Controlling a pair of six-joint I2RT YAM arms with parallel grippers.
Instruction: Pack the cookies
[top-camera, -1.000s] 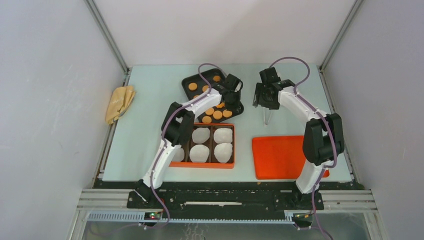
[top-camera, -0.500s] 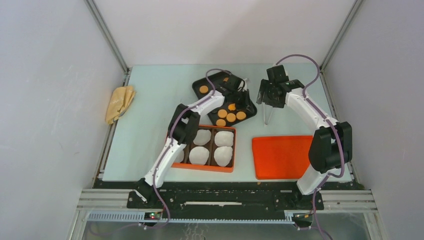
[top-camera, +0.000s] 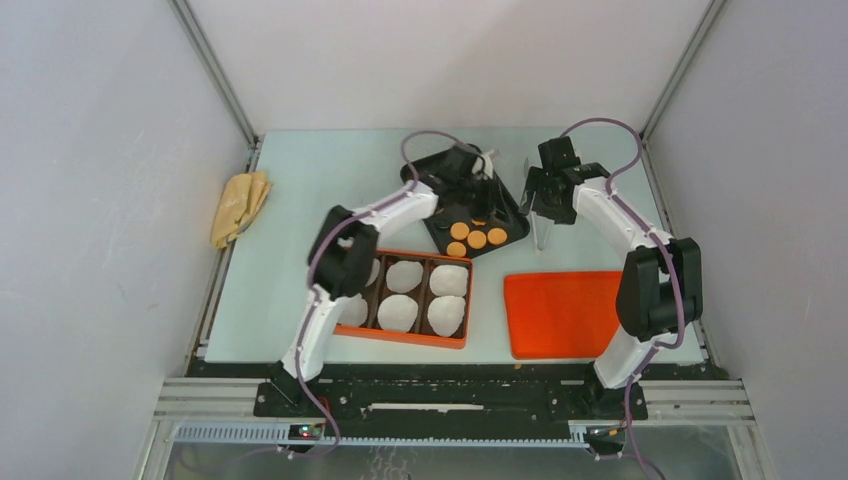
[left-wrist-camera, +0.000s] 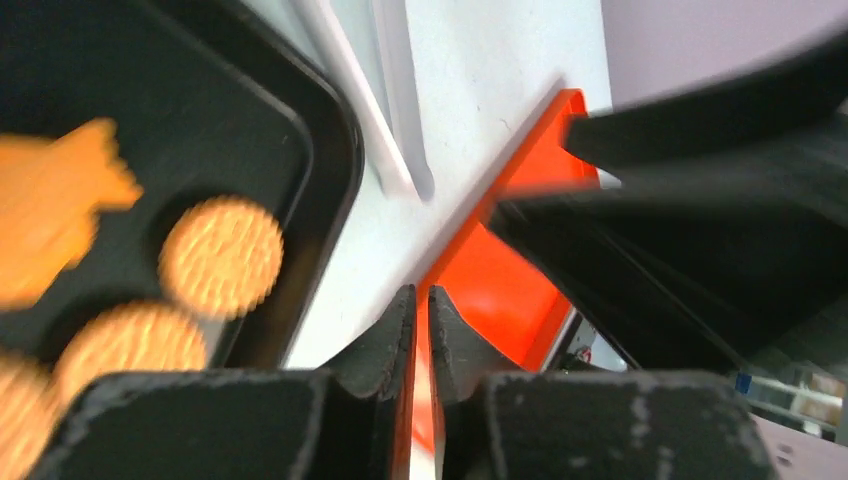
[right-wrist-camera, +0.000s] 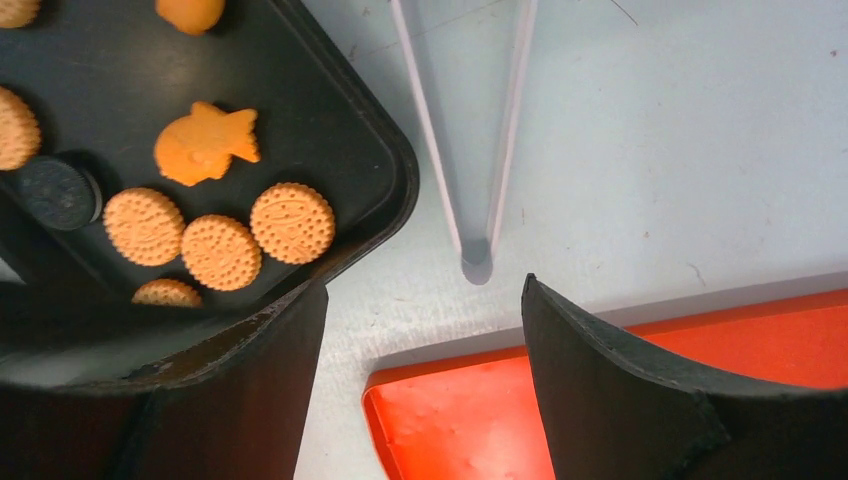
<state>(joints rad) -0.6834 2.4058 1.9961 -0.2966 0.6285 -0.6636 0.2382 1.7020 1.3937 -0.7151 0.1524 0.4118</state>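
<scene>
Black tray sits turned cornerwise at far-centre of desk; all positions below given w.r.t. tray.

Cookies: all seen lie on tray, bunched toward its near corner. Mostly round orange-brown discs, plus an orange fish and one dark round. None seen in box.

L arm reaches across tray from near-left. L jaws hang over tray's right edge. In L wrist view they are parted by a slit only, w/ nothing between. Discs lie below-left of them, and a blurred fish.

R arm comes in from near-right. R jaws hover just right of tray, spread wide and holding nothing. R wrist view shows tray's corner by one finger and the lid's edge below the gap.

Tongs: clear, flat on desk just right of tray, apart from its rim. Joined end points near-side and shows in the gap betw. R jaws, untouched.

Box: orange, just near-side of tray. Its compartments hold white liners.

Lid: orange, flat on desk, near-right of tray.

Cloth: yellow, crumpled, well left of tray at desk edge.
</scene>
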